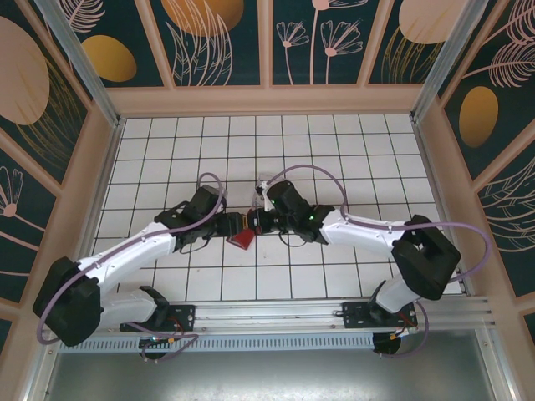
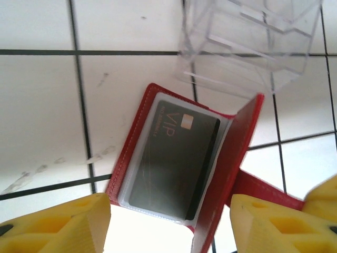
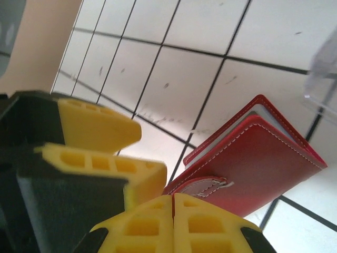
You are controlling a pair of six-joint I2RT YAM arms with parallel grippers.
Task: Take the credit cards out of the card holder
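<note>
The card holder (image 2: 235,153), a red folding wallet, hangs open just above the tiled floor. One dark credit card (image 2: 174,158) marked VIP sits in its clear inner pocket. My right gripper (image 3: 174,203) is shut on the wallet's red closing tab (image 3: 210,185) and holds the card holder (image 3: 263,158) up by it. My left gripper (image 2: 168,226) is open, with a yellow finger on each side of the wallet's near end, neither clearly touching it. In the top view both grippers, left (image 1: 232,225) and right (image 1: 255,224), meet at the card holder (image 1: 243,239).
A clear plastic box (image 2: 247,37) stands on the white tiles just beyond the wallet, also seen as the clear box (image 1: 259,197) behind the grippers. Wooden walls (image 1: 267,100) ring the tiled floor. The left gripper's yellow fingers (image 3: 100,126) crowd the right wrist's view.
</note>
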